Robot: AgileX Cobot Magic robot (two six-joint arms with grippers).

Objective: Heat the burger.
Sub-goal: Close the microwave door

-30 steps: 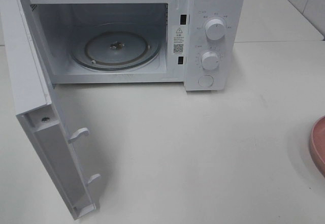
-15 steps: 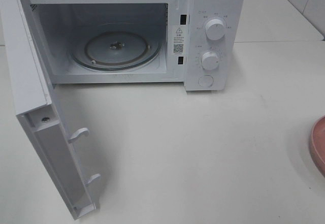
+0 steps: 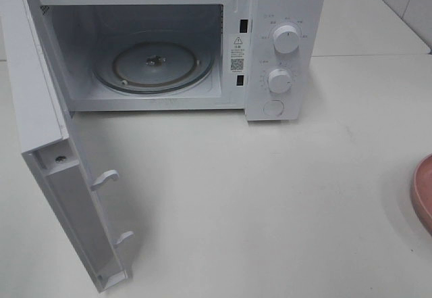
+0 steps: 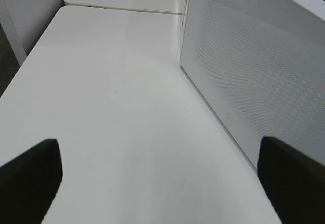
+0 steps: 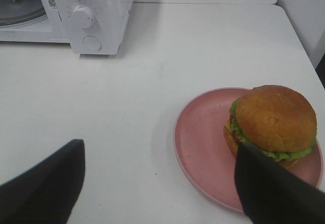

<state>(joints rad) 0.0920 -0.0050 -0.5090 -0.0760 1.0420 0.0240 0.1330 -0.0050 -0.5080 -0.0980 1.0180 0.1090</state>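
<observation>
Right wrist view puts the burger (image 5: pixel 273 120) on a pink plate (image 5: pixel 203 148), seated toward the plate's far-right side instead of its centre, with the plate resting on the white bench (image 5: pixel 152 82) well to the right of the microwave (image 3: pixel 283 48). The right hand (image 5: pixel 160 186) hangs above the bench with its fingers partly open and nothing between them; one finger sits across the plate's right half and overlaps the burger's lower edge in this view, the other is well clear on the bare bench. The burger lies ahead of and to one side of that hand, not yet between its fingers.

The step in hand looks like reaching for the plate. To do it well, the hand should probably take the plate by its near rim, keeping it level so the burger does not slide.

The microwave door (image 3: pixel 47 149) stands swung fully open and the glass turntable (image 3: pixel 154 65) is bare. The left hand (image 4: pixel 157 176) is released beside the door, holding nothing.
</observation>
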